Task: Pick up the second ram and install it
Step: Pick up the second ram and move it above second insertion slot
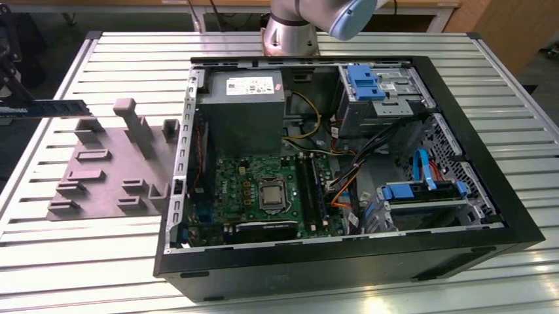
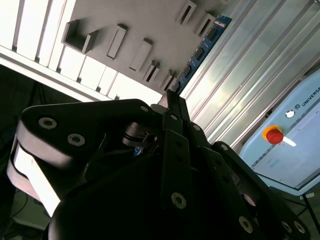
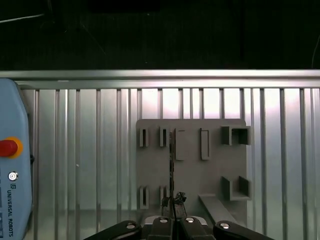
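The gripper (image 3: 172, 201) is clamped on one end of the second ram (image 2: 201, 49) and holds it over the grey tray (image 3: 192, 172), to the exterior view's left of the open computer case (image 1: 489, 216). Treat the stick as light, thin, stiff and probably fragile. Grip the bare board edges, not the chips or contacts.

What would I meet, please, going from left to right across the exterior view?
The ram → grey tray → power supply → blue drive cage.
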Tool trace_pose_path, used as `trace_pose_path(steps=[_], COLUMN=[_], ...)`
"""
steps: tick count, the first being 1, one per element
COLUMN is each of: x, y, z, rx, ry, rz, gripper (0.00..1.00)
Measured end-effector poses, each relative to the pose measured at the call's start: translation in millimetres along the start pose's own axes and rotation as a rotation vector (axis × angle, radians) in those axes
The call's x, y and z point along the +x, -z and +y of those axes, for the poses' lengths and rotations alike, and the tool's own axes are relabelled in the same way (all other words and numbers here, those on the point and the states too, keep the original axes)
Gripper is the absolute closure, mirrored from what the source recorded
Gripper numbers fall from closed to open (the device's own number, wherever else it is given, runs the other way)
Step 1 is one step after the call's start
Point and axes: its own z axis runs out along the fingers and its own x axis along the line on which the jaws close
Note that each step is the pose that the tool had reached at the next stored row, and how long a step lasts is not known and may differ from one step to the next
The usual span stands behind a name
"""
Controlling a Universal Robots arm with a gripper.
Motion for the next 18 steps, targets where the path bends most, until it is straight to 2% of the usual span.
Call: trace_pose_path(steps=[14,18], x=[-0.2,-0.2], y=[16.6,18.9], z=[0.3,0.4], rx=[0.0000,0.0001], ry=[0.000,0.000], rz=[-0.0001,-0.0001], gripper=[0.89,0.89])
